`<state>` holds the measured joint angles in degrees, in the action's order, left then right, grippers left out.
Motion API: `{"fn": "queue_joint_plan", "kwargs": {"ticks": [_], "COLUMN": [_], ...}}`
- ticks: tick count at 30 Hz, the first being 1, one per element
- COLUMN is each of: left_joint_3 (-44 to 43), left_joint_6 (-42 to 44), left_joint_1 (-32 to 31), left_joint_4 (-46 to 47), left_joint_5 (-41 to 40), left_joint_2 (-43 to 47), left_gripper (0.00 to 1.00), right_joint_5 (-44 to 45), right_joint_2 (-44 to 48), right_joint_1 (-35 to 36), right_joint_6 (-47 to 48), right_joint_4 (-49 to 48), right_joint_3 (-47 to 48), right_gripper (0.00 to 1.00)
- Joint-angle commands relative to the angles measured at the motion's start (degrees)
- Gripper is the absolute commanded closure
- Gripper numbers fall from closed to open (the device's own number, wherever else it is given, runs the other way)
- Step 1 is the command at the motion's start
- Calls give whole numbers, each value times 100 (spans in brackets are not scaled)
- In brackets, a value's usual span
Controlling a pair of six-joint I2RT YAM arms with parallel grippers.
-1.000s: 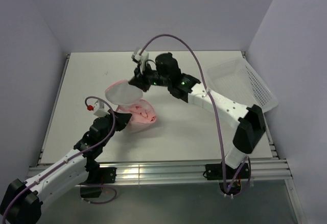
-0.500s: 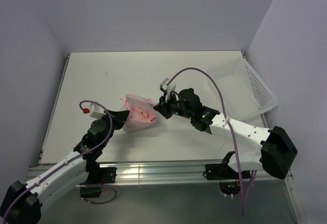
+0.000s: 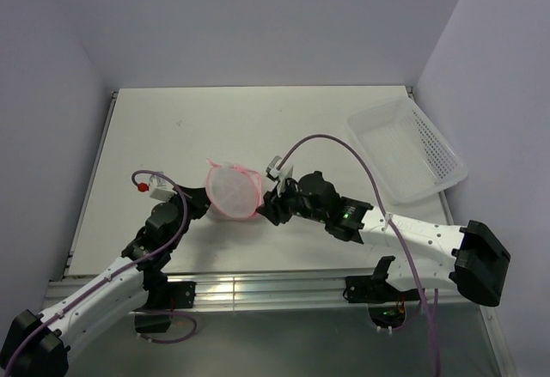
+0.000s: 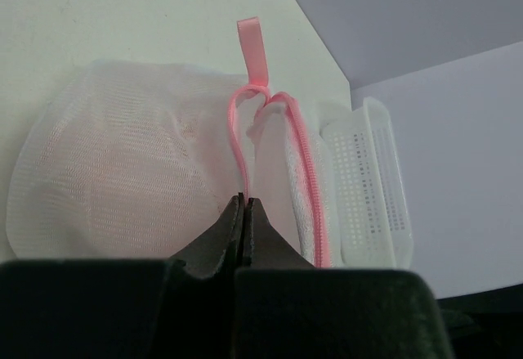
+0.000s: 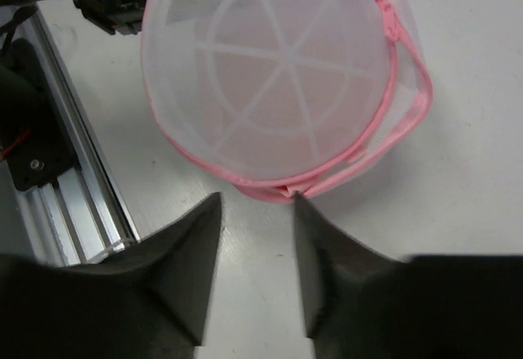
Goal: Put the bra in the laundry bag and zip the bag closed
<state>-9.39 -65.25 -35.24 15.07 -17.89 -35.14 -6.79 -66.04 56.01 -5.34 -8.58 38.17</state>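
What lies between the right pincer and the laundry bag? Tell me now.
Nothing but a sliver of bare table, seen in the right wrist view: the open right pincer sits just short of the pink rim of the laundry bag.

A robotics lab cell is indicated: a white counter [image 3: 172, 136] is boxed in by plain pale walls [image 3: 258, 25], and a left arm [image 3: 112, 278] and right arm [image 3: 412, 233] are bolted to aluminium rails [image 3: 284, 284] along the frame's lower edge.

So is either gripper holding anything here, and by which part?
The left gripper pinches the laundry bag by its pink zipper rim; the right gripper is open, holding nothing.
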Motion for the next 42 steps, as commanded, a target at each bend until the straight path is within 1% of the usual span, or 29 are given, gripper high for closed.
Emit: {"fn": "queue_joint_plan", "kwargs": {"ticks": [1,2,3,5,6,8,10,11,12,14,16,18,19,21,22,23,25,26,28,30,31,33,36,37,38,39,40,41,42], "left_joint_3": [-98,-98,-90,-28,-2,68,130,148,165,192,200,209,218,253,279,297,315,323,350,376,385,394,420,420,420,411,385,368,315], "left_joint_6": [127,136,136,136,127,92,48,39,56,92,144,171,171,162,162,153,171,171,188,197,206,232,302,329,381,417,452,539,601], "left_joint_1": [-18,-18,-18,-18,-18,-18,-18,-18,-18,-18,-18,-26,-18,-26,-18,-26,-26,-18,-26,-18,-18,-18,-18,-26,-35,-44,-44,-44,-53], "left_joint_4": [101,84,66,57,92,154,215,224,233,216,172,154,145,145,137,145,128,102,75,58,57,57,22,-4,-22,-39,-126,-171,-206], "left_joint_5": [-39,-39,-39,-13,13,83,136,189,207,251,312,374,391,444,462,488,549,550,585,611,637,690,795,883,936,989,1041,1172,1252], "left_joint_2": [15,50,59,121,121,95,68,68,86,138,182,200,209,235,253,261,270,270,297,305,305,288,297,305,323,332,349,367,384], "left_gripper": [100,100,100,100,100,100,100,100,100,100,100,100,100,100,100,100,100,100,100,100,100,100,100,100,100,99,97,93,90], "right_joint_5": [589,660,809,881,942,1282,1364,1443,1365,1110,1267,962,899,706,357,136,-635,-796,-1069,-1342,-1456,-1571,-1370,-1265,-1107,-1053,-1001,-1000,-1131], "right_joint_2": [372,451,556,496,296,-4,-575,-759,-1066,-1314,-1551,-1867,-1973,-2288,-2360,-2491,-2615,-2668,-2800,-2879,-2905,-2985,-2959,-3028,-3098,-3177,-3413,-3555,-3704], "right_joint_1": [51,24,-11,-230,-283,-310,-327,-345,-423,-547,-696,-863,-890,-951,-1012,-1065,-1258,-1303,-1399,-1514,-1549,-1645,-1733,-1751,-1812,-1848,-1900,-1953,-2119], "right_joint_6": [-212,-456,-615,-1448,-1765,-2546,-2883,-3172,-3288,-3586,-3693,-3781,-3790,-3851,-3895,-4052,-4263,-4482,-4642,-4818,-4870,-4845,-4530,-4145,-3915,-3695,-3188,-2957,-2772], "right_joint_4": [93,180,233,322,330,95,-65,-178,-310,-591,-811,-970,-1075,-1137,-1259,-1704,-2146,-2435,-2735,-3053,-3114,-3141,-2634,-2048,-1764,-1457,-810,-499,-243], "right_joint_3": [-3,-20,-20,67,128,260,392,454,480,515,463,568,595,717,709,657,542,525,437,393,427,567,1032,1234,1698,1981,2253,2856,3149], "right_gripper": [47,33,29,28,27,21,18,13,13,12,17,21,27,30,31,42,45,47,57,76,92,100,100,100,100,100,100,100,100]}}
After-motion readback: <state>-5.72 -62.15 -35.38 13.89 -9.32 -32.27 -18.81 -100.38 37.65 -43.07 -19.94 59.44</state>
